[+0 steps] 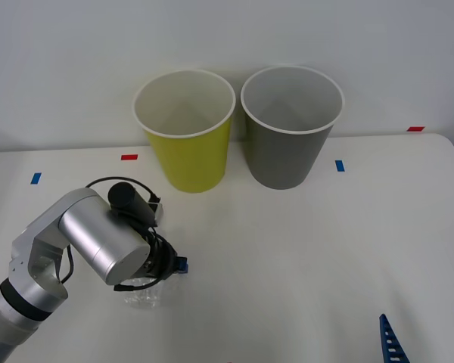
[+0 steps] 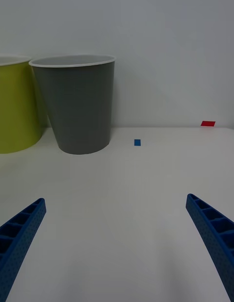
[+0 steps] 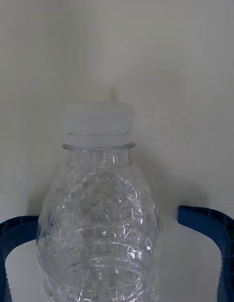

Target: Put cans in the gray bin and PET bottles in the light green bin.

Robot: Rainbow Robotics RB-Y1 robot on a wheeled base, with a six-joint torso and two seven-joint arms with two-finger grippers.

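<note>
A clear ribbed PET bottle (image 3: 100, 219) with a pale cap (image 1: 144, 293) lies on the white table at the front left, partly under my left wrist. My left gripper (image 1: 165, 274) is open around it, one blue finger (image 3: 207, 224) on each side, with a gap showing on one side. The light green bin (image 1: 188, 132) and the gray bin (image 1: 290, 128) stand upright side by side at the back. My right gripper (image 1: 426, 336) waits open over the front right of the table, facing the gray bin (image 2: 75, 104). No cans are in view.
Small blue and red tape marks (image 1: 339, 165) dot the table (image 1: 303, 249) near its back edge. Bare table lies between the bottle and the bins. A pale wall rises right behind the bins.
</note>
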